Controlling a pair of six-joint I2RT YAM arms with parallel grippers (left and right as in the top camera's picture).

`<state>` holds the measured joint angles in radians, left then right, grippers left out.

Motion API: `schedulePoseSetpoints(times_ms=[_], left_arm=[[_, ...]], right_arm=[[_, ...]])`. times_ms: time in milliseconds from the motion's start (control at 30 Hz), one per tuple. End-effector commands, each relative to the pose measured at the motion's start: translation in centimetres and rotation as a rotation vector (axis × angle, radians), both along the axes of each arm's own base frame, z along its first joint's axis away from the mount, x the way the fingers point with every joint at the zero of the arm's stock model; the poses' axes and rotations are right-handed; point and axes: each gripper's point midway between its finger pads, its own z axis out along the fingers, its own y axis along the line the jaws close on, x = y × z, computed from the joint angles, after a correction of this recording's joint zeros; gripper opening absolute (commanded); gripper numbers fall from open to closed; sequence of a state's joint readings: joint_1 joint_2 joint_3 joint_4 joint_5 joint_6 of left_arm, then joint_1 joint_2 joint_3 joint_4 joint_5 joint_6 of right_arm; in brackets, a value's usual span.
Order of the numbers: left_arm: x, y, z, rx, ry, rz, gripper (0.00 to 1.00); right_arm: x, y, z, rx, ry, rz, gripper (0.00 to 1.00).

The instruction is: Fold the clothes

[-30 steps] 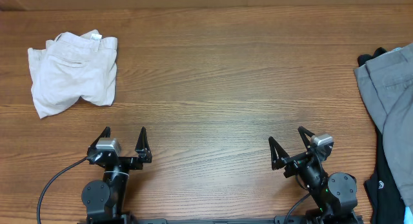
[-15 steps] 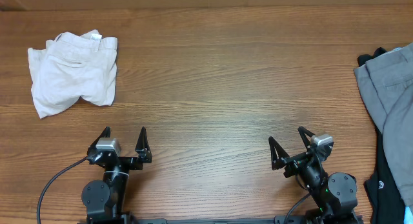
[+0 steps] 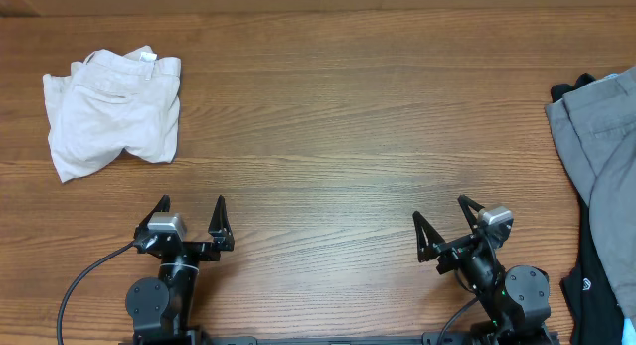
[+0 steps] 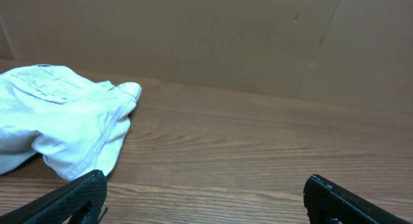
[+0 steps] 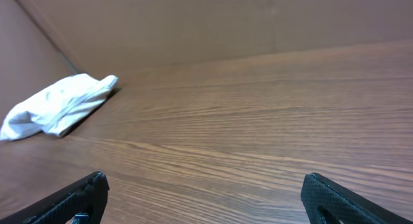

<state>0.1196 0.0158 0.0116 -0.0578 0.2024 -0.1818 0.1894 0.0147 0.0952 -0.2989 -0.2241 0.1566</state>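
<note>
The grey shorts [image 3: 599,136] lie at the table's right edge in the overhead view, partly cut off by the frame, on top of a pile. My left gripper [image 3: 192,211] is open and empty near the front edge at the left. My right gripper [image 3: 440,218] is open and empty near the front edge at the right, well apart from the grey shorts. In both wrist views the fingers are spread wide over bare wood [image 4: 203,198] [image 5: 203,198]. The grey shorts do not show in either wrist view.
Cream-white shorts [image 3: 111,111] lie crumpled at the far left; they also show in the left wrist view [image 4: 58,121] and the right wrist view [image 5: 58,106]. A black garment [image 3: 594,280] lies under the grey shorts at the right edge. A brown cardboard wall [image 4: 226,37] backs the table.
</note>
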Motion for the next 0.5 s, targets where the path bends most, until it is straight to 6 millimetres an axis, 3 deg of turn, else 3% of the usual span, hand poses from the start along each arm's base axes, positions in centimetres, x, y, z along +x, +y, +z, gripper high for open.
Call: schedulePoseSetpoints(times_ms=[0, 267, 367, 467], left_arm=[[0.0, 0.1, 0.2, -0.008, -0.014, 0.004, 1.0], [-0.9, -4.2, 1.1, -0.324, 0.017, -0.234, 1.0], [-1.3, -4.7, 4.0, -0.396, -0.058, -0.28, 1.0], [-2.1, -4.9, 8.0, -0.332, -0.167, -0.305, 1.0]], right_arm=[[-0.6, 1.2, 0.3, 0.015, -0.01, 0.078, 1.0], [-3.5, 5.2, 2.1, 0.061, -0.065, 0.368, 1.0], [-4.0, 5.2, 4.6, 0.091, -0.1, 0.373, 1.0], [-4.8, 5.0, 8.3, 0.106, -0.166, 0.371, 1.0]])
